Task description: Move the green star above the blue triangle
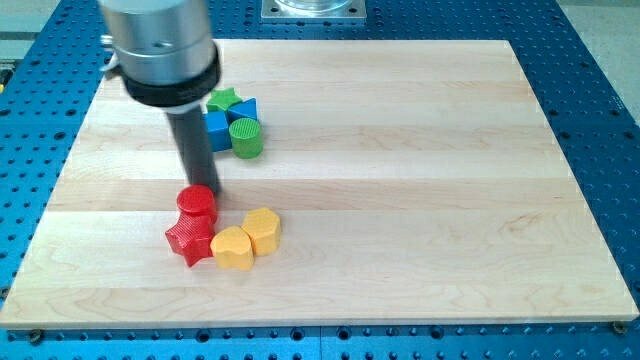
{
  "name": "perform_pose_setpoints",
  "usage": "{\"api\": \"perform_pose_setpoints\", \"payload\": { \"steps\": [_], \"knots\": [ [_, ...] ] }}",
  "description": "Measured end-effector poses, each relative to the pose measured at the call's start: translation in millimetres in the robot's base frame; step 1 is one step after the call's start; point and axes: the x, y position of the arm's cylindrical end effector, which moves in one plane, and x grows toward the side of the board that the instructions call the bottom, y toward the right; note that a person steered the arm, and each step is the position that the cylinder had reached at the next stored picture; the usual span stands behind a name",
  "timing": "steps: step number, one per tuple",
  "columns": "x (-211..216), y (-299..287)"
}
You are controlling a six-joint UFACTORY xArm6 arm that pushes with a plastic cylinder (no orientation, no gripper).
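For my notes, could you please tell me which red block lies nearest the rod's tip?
The red cylinder: my tip sits at its top edge, while the red star lies below it.

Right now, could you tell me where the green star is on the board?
The green star sits near the view's top left, touching the blue blocks just below it, with the green cylinder in front of them.

A pale wooden board (400,180) lies on a blue perforated table (590,60). Toward the far left of the board stands a green cylinder (246,137), touching a blue block (218,130) on its left. Nearer, at the left, a red cylinder (197,204) sits just behind a red star (189,240), the two touching. To their right lie a yellow heart (234,249) and a yellow hexagonal block (262,229), pressed against each other, the heart beside the red star.
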Motion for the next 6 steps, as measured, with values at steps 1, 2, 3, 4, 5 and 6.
{"api": "perform_pose_setpoints", "payload": {
  "steps": [1, 2, 3, 4, 5, 6],
  "knots": [
    [-46.6, -15.0],
    [-122.4, 19.9],
    [-161.6, 38.9],
    [-191.3, 46.6],
    [-201.4, 67.8],
    [-203.1, 114.6]
  ]
}}
